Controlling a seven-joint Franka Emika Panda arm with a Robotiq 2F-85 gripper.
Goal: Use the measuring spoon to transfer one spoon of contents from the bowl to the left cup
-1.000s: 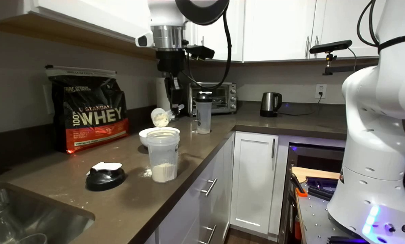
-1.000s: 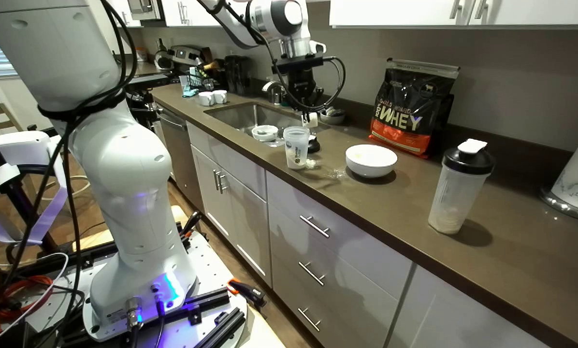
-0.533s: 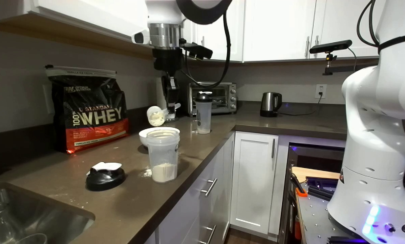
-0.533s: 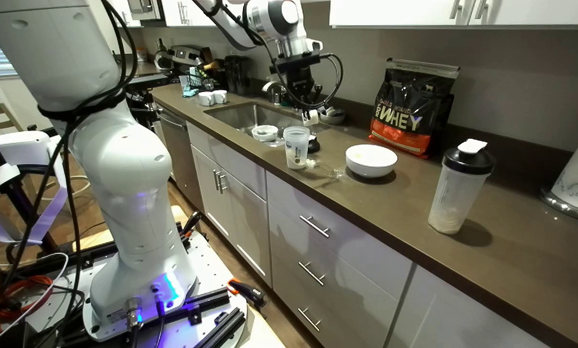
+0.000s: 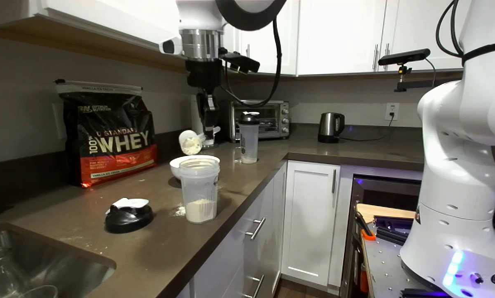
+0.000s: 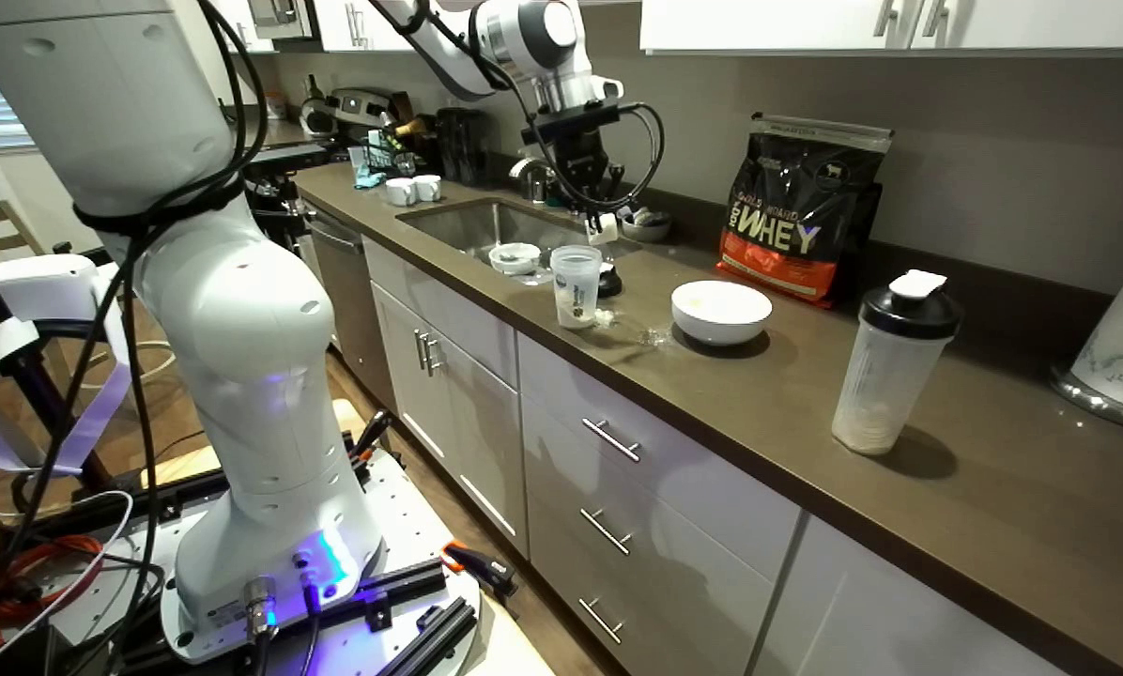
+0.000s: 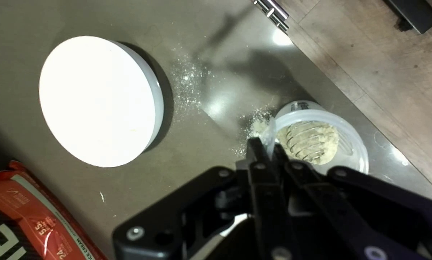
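Note:
My gripper (image 5: 209,130) is shut on the short handle of the measuring spoon (image 5: 190,143), a whitish scoop. Pale powder shows in the scoop, which lies tilted on its side in the air. In the wrist view only the handle (image 7: 269,139) sticks out between the fingertips; the scoop's body is hidden behind the gripper. Lower than the scoop stands the left cup (image 6: 576,282), open, translucent, with powder at its bottom and a coiled whisk pattern visible inside from above. The white bowl (image 6: 721,314) sits on the counter beside it.
A lidded shaker (image 6: 899,371) with some powder stands on the counter. Against the wall leans a black and red whey bag (image 5: 111,136). A black lid (image 5: 129,217) lies close to the sink (image 5: 80,269). Spilled powder (image 7: 186,78) dusts the counter. Wall cabinets (image 5: 119,20) hang overhead.
The gripper and scoop shifted slightly left in an exterior view, and the scoop's tilt changed a little. Over the last half second they have hardly moved. Cup and bowl stayed put.

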